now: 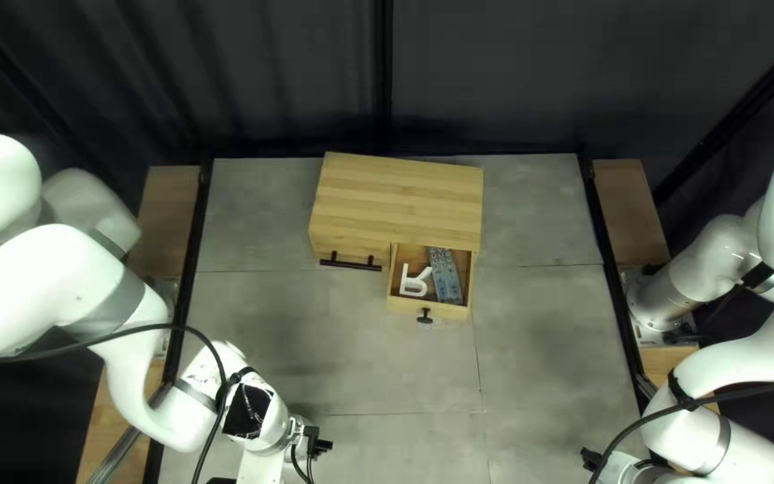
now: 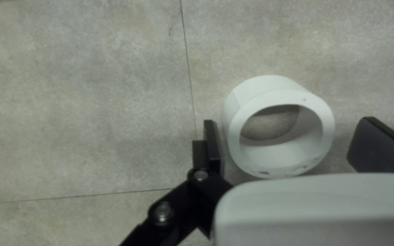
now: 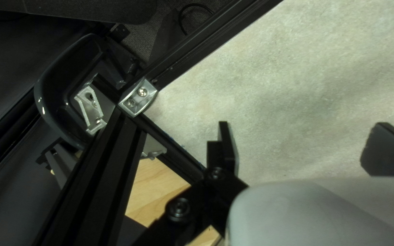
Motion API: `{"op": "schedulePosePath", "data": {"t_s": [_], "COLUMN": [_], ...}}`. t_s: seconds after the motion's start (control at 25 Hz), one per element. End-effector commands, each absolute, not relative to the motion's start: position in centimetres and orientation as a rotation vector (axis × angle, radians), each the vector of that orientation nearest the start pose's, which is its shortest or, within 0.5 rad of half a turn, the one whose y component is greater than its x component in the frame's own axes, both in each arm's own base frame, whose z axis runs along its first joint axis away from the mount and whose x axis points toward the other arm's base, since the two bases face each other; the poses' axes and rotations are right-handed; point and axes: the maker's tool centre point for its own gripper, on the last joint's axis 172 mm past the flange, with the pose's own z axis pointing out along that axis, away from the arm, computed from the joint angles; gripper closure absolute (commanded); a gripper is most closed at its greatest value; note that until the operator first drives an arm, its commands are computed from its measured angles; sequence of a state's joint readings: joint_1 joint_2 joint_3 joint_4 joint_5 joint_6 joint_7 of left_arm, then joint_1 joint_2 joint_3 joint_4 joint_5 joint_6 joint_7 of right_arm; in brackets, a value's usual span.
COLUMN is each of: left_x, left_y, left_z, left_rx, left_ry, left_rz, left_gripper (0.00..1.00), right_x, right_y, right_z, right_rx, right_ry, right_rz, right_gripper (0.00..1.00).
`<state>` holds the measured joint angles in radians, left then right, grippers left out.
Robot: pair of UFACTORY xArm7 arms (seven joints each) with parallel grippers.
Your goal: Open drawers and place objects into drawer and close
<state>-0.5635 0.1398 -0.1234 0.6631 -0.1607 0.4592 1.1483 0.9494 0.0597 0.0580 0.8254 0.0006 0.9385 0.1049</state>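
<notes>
Left wrist view: my left gripper (image 2: 290, 132) stood wide, empty, flanking the white ring (image 2: 277, 157) on the table (image 2: 92, 91). Nearer one finger, it risked a shove on closing. Well apart from it, a white letter (image 1: 415, 287) and grey strip (image 1: 445, 274) might have crowded the open drawer (image 1: 448, 310).

Arms, xArm7, 2 pcs., glossy white w/ blk fittings.
L arm (image 1: 47, 278): fat rounded tubes, gray joint bands (image 1: 127, 300), blk cable (image 1: 127, 332), shiny blk wrap (image 1: 245, 410) nr. wrist, blk plug (image 1: 317, 444) w/ thin leads. R arm (image 1: 736, 358): same white finish, blk strap (image 1: 676, 388), blk cord (image 1: 727, 395), round base (image 1: 660, 300). L gripper (image 1: 262, 466): blk links (image 2: 174, 205), silvery round-head screws (image 2: 162, 212), flat blk fingers (image 2: 379, 146). R gripper (image 1: 620, 468): matching blk parts, darker screws (image 3: 179, 207). Gripper housings prob. white; mostly cut off in top left view.
</notes>
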Motion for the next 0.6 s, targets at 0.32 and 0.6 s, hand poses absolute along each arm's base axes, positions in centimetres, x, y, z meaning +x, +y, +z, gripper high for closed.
{"op": "schedulePosePath", "data": {"t_s": [0.32,0.6], "left_x": [31.91,31.99], "left_y": [-28.55,-28.55], "left_z": [2.54,2.69], "left_rx": [-2.132,-2.13], "left_ry": [2.386,2.372], "left_rz": [-0.145,-0.144], "left_gripper": [0.01,1.0], "right_x": [20.86,20.86], "right_y": [33.16,33.16], "right_z": [8.51,8.51], "right_rx": [-2.898,-2.898], "right_ry": [-1.404,-1.404], "right_rz": [0.24,0.24], "right_gripper": [0.0,0.0]}}
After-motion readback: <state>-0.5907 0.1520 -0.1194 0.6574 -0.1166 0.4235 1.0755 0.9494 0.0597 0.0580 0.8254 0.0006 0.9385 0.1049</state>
